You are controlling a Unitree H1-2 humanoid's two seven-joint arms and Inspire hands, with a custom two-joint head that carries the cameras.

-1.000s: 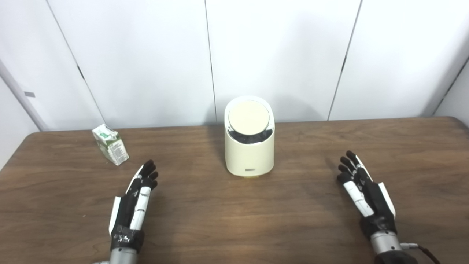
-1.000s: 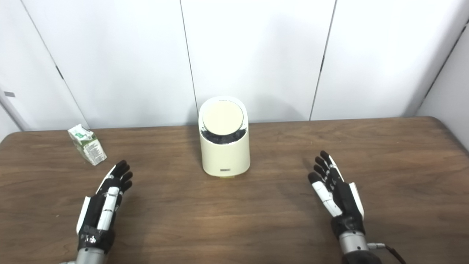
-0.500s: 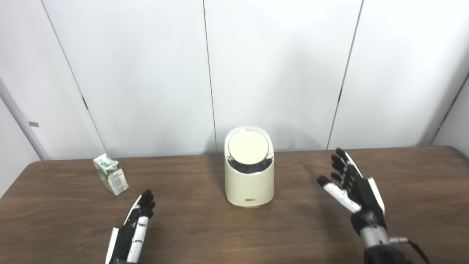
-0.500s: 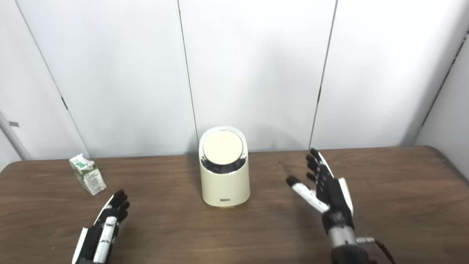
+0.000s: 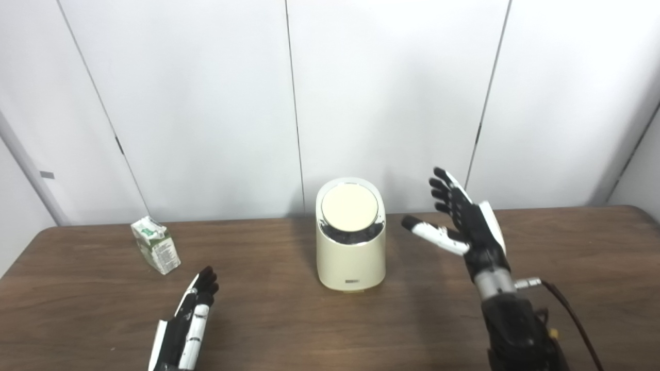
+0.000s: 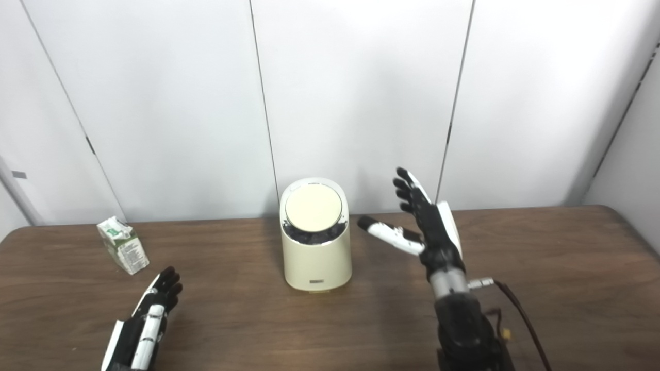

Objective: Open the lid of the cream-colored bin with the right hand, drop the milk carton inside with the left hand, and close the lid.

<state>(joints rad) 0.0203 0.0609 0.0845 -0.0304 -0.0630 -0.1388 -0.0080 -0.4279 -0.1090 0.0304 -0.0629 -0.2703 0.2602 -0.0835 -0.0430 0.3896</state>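
Brown tabletop holds the lidded bin (image 5: 350, 242); both the right hand (image 5: 464, 221) and left hand (image 5: 185, 330) are splayed and empty, and the light, crushable milk carton (image 5: 155, 251) probably wants a gentle side pinch.

My right hand (image 5: 466, 221) is now lifted off the table (image 5: 567, 242) and raised beside the cream-colored bin (image 5: 351, 247), closer to it than a second ago. Its fingers are spread and its thumb points toward the lid (image 5: 349, 207), not touching it. My head cameras have tilted up.
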